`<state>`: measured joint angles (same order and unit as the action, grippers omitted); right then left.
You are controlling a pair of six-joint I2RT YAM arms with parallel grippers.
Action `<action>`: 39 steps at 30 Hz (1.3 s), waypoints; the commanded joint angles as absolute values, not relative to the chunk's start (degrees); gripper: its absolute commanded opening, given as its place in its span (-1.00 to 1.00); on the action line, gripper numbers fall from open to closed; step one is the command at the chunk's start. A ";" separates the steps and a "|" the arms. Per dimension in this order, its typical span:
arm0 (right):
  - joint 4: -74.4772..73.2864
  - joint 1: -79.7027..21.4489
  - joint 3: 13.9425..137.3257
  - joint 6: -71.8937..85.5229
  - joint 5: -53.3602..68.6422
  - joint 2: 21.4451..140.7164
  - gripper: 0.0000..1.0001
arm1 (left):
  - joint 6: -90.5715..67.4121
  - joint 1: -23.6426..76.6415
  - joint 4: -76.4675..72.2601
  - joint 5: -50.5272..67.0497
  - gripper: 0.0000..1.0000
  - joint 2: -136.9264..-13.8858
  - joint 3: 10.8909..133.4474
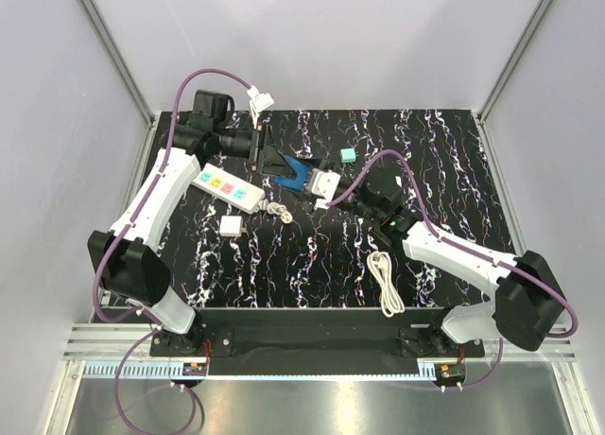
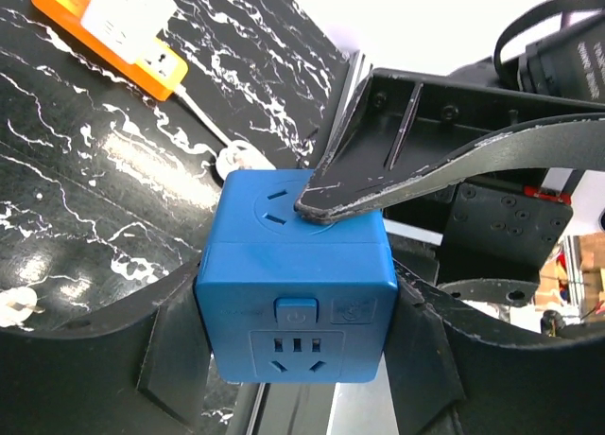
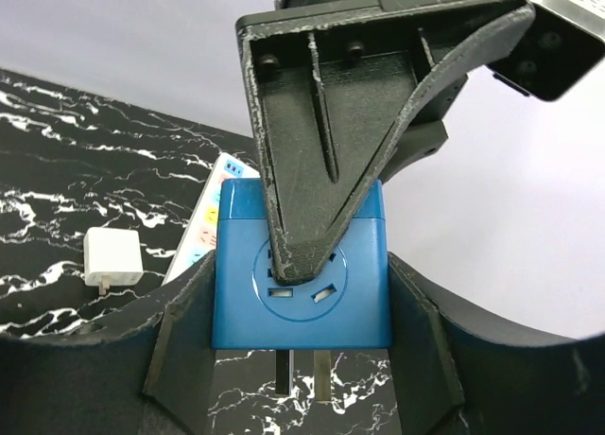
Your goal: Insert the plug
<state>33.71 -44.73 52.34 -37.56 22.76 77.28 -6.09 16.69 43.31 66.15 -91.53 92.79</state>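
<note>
A blue cube adapter (image 1: 298,175) is held above the mat between both grippers. My left gripper (image 2: 298,312) is shut on its two sides, and my right gripper (image 3: 302,307) is shut on its other two sides. Each gripper's finger lies across a socket face in the other's view. Two metal prongs (image 3: 304,374) hang from the cube's underside over the mat. The white plug (image 2: 123,19) sits on the orange power strip (image 2: 161,71) at the top left of the left wrist view. In the top view my right wrist camera is just right of the cube.
A white strip with coloured buttons (image 1: 227,187) lies left of the grippers. A small white charger block (image 1: 230,227) lies near it, also in the right wrist view (image 3: 112,257). A teal cube (image 1: 348,156) sits at the back. A white cable (image 1: 386,284) lies front right.
</note>
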 commanded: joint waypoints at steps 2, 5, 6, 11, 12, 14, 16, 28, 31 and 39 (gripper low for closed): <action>42.19 -45.26 53.44 -33.76 13.98 77.78 -1.00 | -10.63 18.02 39.11 67.07 -0.32 -89.38 92.11; 41.84 -45.26 53.52 -32.09 12.48 78.31 -1.00 | -11.42 17.93 38.50 66.97 -0.38 -90.08 92.37; 42.27 -45.26 53.35 -31.38 12.31 78.40 -1.00 | -11.43 17.84 38.41 67.49 -0.52 -90.26 92.55; 43.68 -45.26 51.24 -24.88 14.93 77.17 -0.06 | -9.33 15.92 36.83 64.43 -1.00 -89.21 92.81; 43.25 -45.26 50.72 -23.39 15.46 75.17 0.54 | -7.66 15.30 37.35 63.12 -1.00 -88.60 92.90; 41.76 -45.26 48.44 -20.31 18.44 72.26 0.80 | -1.36 12.76 41.38 56.54 -1.00 -87.20 93.25; 39.73 -45.26 45.81 -17.51 23.35 67.17 0.83 | 2.61 10.91 46.28 51.88 -1.00 -87.53 94.30; 37.09 -45.26 26.90 -0.26 15.56 45.18 0.86 | 24.23 4.04 69.59 16.53 -1.00 -106.67 115.30; 36.56 -45.26 25.67 1.49 14.85 44.30 0.86 | 27.85 3.87 69.87 15.65 -1.00 -110.90 116.72; 36.74 -45.26 24.52 3.16 13.09 43.94 0.90 | 29.97 1.32 69.43 13.18 -1.00 -119.26 119.35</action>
